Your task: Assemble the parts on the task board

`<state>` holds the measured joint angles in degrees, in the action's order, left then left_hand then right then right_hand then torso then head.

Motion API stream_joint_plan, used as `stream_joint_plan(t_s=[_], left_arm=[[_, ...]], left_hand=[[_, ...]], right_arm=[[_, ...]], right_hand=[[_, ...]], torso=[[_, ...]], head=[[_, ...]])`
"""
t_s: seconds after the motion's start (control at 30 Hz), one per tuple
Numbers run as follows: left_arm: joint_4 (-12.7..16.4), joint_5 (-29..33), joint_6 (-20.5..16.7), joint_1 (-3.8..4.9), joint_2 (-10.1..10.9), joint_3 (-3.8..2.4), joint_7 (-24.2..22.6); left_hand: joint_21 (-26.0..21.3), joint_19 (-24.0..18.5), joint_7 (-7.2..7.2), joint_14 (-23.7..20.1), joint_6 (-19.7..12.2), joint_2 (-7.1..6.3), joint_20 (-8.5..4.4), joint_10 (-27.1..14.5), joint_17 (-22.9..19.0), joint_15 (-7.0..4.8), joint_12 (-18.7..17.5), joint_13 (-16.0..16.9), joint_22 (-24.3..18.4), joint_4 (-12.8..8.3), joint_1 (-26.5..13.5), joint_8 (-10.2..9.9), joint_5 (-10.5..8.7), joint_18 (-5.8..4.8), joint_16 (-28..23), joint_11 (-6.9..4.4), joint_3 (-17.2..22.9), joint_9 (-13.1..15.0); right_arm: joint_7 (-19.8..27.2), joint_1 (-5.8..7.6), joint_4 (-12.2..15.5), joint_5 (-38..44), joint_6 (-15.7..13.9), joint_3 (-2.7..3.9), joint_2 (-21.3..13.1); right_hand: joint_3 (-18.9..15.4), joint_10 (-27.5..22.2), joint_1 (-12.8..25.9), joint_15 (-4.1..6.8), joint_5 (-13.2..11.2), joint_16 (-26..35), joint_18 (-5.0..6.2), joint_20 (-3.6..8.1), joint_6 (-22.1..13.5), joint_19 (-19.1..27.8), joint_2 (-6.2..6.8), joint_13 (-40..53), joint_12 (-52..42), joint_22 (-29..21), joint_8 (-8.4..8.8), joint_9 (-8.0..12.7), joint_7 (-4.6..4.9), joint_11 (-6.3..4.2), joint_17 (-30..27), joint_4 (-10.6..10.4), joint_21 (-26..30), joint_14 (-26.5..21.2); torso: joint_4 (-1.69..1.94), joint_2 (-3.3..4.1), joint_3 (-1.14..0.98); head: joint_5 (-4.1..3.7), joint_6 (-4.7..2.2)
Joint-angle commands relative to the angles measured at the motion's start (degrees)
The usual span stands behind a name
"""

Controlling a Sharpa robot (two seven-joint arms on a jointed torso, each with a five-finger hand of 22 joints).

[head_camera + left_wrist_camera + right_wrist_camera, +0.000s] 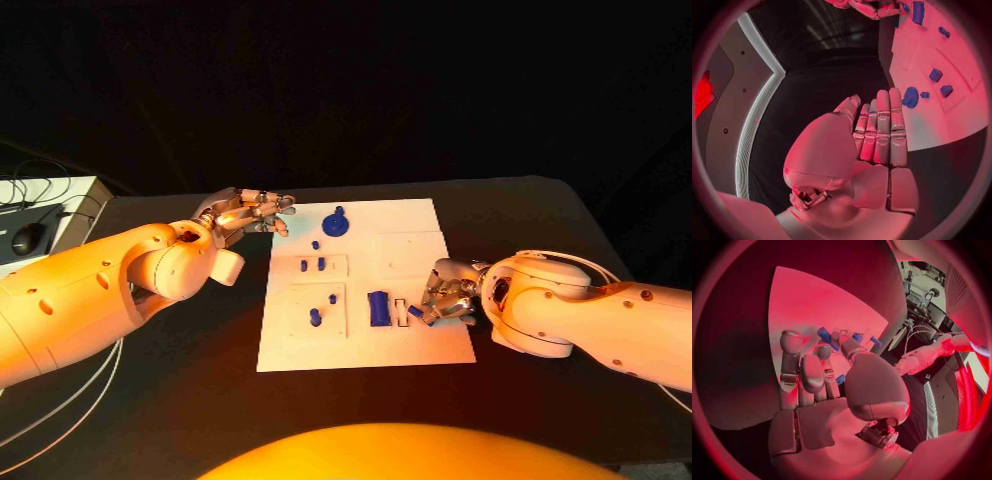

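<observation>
The right hand sits nearest, low over the right edge of the task board, its fingers curled down toward a small blue piece just beside an empty rectangular slot. The fingertips pinch that piece; the right wrist view shows blue bits among the fingers. Next to the slot stands a taller blue block, and further left on the board lie several small blue pegs, with a blue gear near the far edge. The left hand hovers off the board's far left corner, fingers straight and close together, holding nothing. The step in hand looks like seating the small piece into the slot. To do it well, the right hand should keep a firm pinch, square the piece with the slot, and lower it straight without nudging the tall block. The left hand could steady the board's edge.
</observation>
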<state>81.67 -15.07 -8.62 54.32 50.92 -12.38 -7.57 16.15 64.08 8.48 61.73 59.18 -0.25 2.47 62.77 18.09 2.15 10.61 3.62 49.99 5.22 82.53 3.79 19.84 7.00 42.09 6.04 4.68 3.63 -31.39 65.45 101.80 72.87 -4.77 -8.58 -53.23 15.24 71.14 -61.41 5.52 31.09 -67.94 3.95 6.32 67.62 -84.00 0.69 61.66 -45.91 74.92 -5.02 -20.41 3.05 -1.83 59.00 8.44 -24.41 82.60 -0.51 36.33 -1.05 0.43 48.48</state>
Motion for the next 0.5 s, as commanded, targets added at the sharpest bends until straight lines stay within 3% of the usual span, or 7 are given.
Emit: stream_joint_plan(t_s=[0.03,0.27,0.5], left_arm=[[0.14,0.11,0.83,-0.04,-0.02,-0.02,-0.18],[0.18,0.1,0.91,-0.04,-0.01,-0.02,-0.11],[0.21,0.1,0.96,-0.04,0.1,-0.02,0.06]], left_hand=[[0.39,-0.44,0.1,0.01,-0.37,0.12,0.12,-0.09,-0.09,0.34,0.03,-0.05,0.05,-0.1,0.0,-0.15,0.11,-0.05,-0.25,0.08,0.15,-0.03],[0.4,-0.46,0.12,-0.01,-0.39,0.13,0.13,-0.11,-0.1,0.36,0.02,-0.05,0.05,-0.11,-0.02,-0.13,0.12,-0.05,-0.26,0.1,0.15,-0.02],[0.4,-0.46,0.12,-0.01,-0.39,0.13,0.13,-0.11,-0.1,0.36,0.02,-0.05,0.05,-0.11,-0.02,-0.13,0.12,-0.05,-0.26,0.1,0.15,-0.02]], right_arm=[[-0.39,0.05,-0.12,-2.46,-2.36,0.0,0.34],[-0.52,0.07,-0.87,-3.73,-2.55,0.0,1.41],[-0.86,0.07,-1.96,-4.15,0.19,-0.03,2.01]], right_hand=[[-1.13,-0.03,0.78,-0.16,0.34,-0.06,0.18,-0.26,0.75,-1.72,-0.59,0.12,-0.03,3.55,0.02,0.34,-0.2,-0.18,0.07,-0.6,0.17,0.32],[-2.77,0.26,1.75,-0.15,-1.12,-0.21,0.14,-0.26,1.08,-1.84,-0.74,0.4,-0.47,3.62,0.24,0.98,-0.26,-0.18,0.2,-2.38,-0.09,0.37],[-3.78,0.23,3.32,-0.2,-3.0,-0.09,0.15,-0.3,1.25,-1.79,-0.89,0.31,-0.34,3.52,0.42,1.47,-0.2,-0.09,0.04,-4.1,0.43,0.33]], torso=[[-0.02,0.05,-0.02],[0.03,0.04,-0.01],[-0.01,-0.01,0.02]], head=[[0.01,-0.06],[-0.06,-0.08],[-0.01,-0.14]])
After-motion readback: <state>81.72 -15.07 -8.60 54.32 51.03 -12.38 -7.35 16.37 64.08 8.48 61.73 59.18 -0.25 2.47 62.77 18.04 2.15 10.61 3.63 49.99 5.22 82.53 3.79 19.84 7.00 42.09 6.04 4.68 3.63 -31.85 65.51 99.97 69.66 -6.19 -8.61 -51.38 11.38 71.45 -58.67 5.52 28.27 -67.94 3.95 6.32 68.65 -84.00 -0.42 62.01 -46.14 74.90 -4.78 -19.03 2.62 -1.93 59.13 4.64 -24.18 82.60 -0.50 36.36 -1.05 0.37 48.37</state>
